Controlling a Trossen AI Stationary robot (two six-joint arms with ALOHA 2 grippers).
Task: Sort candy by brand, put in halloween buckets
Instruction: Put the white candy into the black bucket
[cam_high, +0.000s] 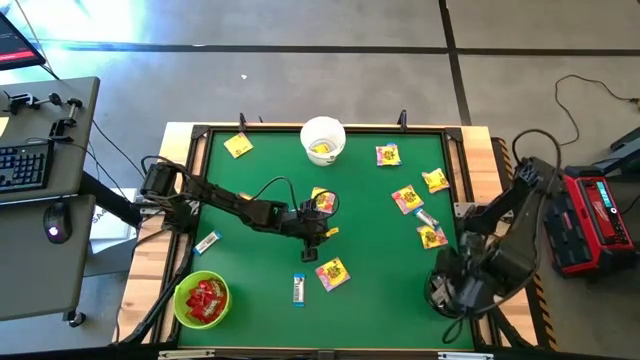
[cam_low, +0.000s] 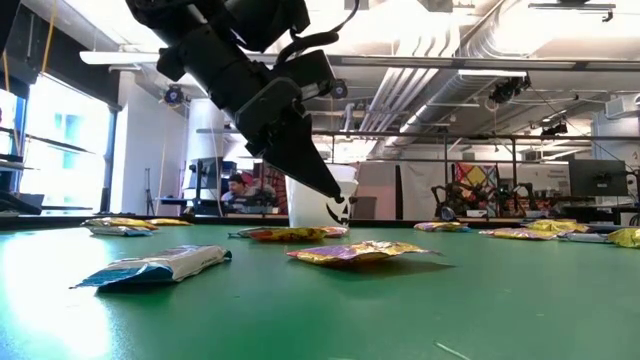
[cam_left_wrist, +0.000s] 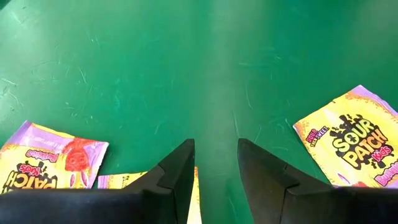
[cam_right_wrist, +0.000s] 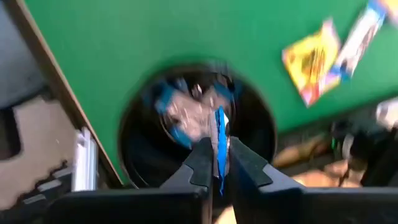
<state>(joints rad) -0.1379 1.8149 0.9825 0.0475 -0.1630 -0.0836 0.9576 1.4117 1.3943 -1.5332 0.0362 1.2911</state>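
Note:
My left gripper (cam_high: 312, 240) (cam_left_wrist: 215, 163) stands open mid-table and slants down above the green cloth, nothing between its fingers. Yellow candy packets (cam_left_wrist: 351, 142) (cam_left_wrist: 48, 163) lie flat on either side of it, and one shows partly under its fingers. At the table's near right corner, my right gripper (cam_right_wrist: 219, 148) is shut on a white-and-blue bar over the black bucket (cam_right_wrist: 143, 155), which holds more such bars. The white bucket (cam_high: 322, 140) at the far edge holds yellow packets. The lime green bucket (cam_high: 202, 300) at the near left holds red packets. My right gripper pinches a white-and-blue bar (cam_right_wrist: 219, 127) between its two fingers, coming from above and pointing down. The bar shows edge-on between the fingertips, lifted clear over the black bucket's open mouth. Which part of the bar is held, the blur hides.
Several yellow packets (cam_high: 407, 198) and a white-and-blue bar (cam_high: 427, 217) lie on the right half. More bars lie at the near middle (cam_high: 298, 290) and the left (cam_high: 208, 242). One yellow packet (cam_high: 238, 146) sits at the far left. A raised frame (cam_high: 300, 128) rims the table.

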